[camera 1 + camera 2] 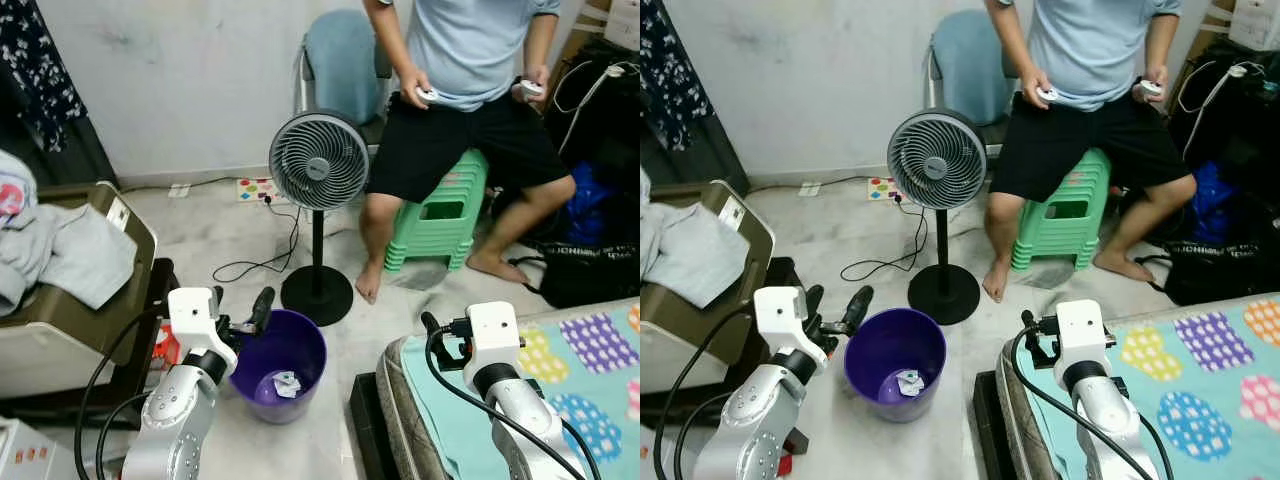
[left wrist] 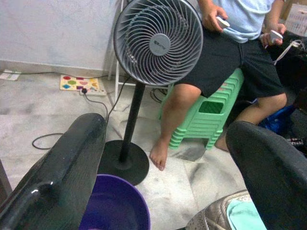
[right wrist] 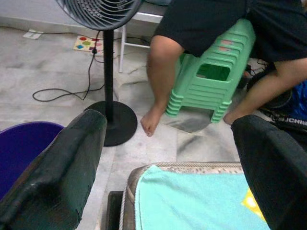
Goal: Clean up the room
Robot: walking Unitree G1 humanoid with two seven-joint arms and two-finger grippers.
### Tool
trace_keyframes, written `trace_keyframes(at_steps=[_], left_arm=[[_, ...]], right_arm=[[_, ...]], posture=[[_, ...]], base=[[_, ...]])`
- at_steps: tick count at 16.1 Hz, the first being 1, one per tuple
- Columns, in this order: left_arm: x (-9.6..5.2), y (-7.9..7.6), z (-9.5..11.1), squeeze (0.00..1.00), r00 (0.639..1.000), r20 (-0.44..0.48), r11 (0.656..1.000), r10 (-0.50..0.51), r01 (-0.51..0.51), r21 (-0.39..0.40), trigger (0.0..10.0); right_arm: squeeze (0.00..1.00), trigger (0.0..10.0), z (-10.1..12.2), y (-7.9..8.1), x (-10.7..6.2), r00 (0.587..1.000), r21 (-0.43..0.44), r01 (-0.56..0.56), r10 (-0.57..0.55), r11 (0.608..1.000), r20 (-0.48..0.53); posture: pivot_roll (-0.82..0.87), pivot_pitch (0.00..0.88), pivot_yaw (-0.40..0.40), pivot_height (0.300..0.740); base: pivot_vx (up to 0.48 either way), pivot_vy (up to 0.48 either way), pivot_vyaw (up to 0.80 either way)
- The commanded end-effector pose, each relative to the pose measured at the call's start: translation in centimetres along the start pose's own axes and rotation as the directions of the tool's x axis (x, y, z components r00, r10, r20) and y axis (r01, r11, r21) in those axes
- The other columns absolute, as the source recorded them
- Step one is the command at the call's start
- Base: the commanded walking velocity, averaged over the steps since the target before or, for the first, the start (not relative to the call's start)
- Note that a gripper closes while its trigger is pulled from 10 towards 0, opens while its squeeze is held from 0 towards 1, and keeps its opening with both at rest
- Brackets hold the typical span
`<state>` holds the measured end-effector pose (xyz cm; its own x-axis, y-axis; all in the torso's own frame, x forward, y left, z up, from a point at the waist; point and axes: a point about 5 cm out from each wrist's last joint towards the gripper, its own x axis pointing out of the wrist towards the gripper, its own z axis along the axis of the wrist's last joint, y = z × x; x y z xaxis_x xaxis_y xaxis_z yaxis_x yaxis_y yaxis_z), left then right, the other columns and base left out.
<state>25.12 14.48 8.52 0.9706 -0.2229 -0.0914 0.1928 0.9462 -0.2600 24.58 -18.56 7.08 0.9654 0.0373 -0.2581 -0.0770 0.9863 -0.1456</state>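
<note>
Left gripper (image 1: 240,312) held above purple bin (image 1: 281,376) near rim, fingers spread, empty; crumpled paper (image 1: 288,385) lies inside. Right gripper (image 3: 172,158) spread, empty, over mattress (image 1: 560,380) edge.

A round purple bin (image 1: 281,362) stands upright on the pale floor, near, left of centre. One crumpled white scrap of paper (image 1: 288,384) lies at its bottom.

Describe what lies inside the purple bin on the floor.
Inside the purple bin lies one crumpled white scrap of paper on the bottom. The near wall hides part of the bottom, so anything there cannot be seen.
</note>
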Motion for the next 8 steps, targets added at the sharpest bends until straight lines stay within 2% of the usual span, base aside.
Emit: trace_keyframes(at_steps=[1, 3, 4, 5, 8], left_arm=[[-0.11, 0.38, -0.14, 0.00, 1.000, -0.008, 1.000, 0.016, -0.016, -0.001, 10.0], [-0.10, 0.35, -0.11, 0.00, 1.000, -0.006, 1.000, 0.014, -0.014, -0.005, 10.0], [-0.10, 0.35, -0.12, 0.00, 1.000, -0.007, 1.000, 0.015, -0.015, -0.007, 10.0], [-0.10, 0.37, -0.14, 0.00, 1.000, -0.008, 1.000, 0.015, -0.015, -0.008, 10.0], [-0.12, 0.33, -0.15, 0.00, 1.000, -0.007, 1.000, 0.016, -0.016, -0.015, 10.0]], right_arm=[[0.00, 10.0, 0.04, 0.19, 0.10, 1.000, 0.006, -0.011, 0.011, 1.000, -0.001], [0.00, 10.0, 0.13, 0.24, 0.08, 1.000, -0.009, -0.018, 0.018, 1.000, 0.005], [0.00, 10.0, 0.31, 0.45, 0.04, 0.999, -0.034, -0.034, 0.034, 0.999, 0.017], [0.00, 10.0, 0.42, 0.78, 0.00, 0.998, -0.064, -0.052, 0.054, 0.997, 0.024], [0.00, 10.0, 0.29, 0.57, 0.00, 0.999, -0.042, -0.040, 0.040, 0.998, 0.015]], posture=[[-0.10, 0.000, 0.013, 0.740], [-0.10, 0.000, 0.014, 0.740], [-0.10, 0.000, 0.014, 0.740], [-0.10, 0.000, 0.014, 0.740], [-0.10, 0.000, 0.012, 0.740]], base=[[0.000, 0.000, 0.00], [0.000, 0.000, 0.00], [0.000, 0.000, 0.48], [0.000, 0.000, 0.80], [0.000, 0.000, 0.74]])
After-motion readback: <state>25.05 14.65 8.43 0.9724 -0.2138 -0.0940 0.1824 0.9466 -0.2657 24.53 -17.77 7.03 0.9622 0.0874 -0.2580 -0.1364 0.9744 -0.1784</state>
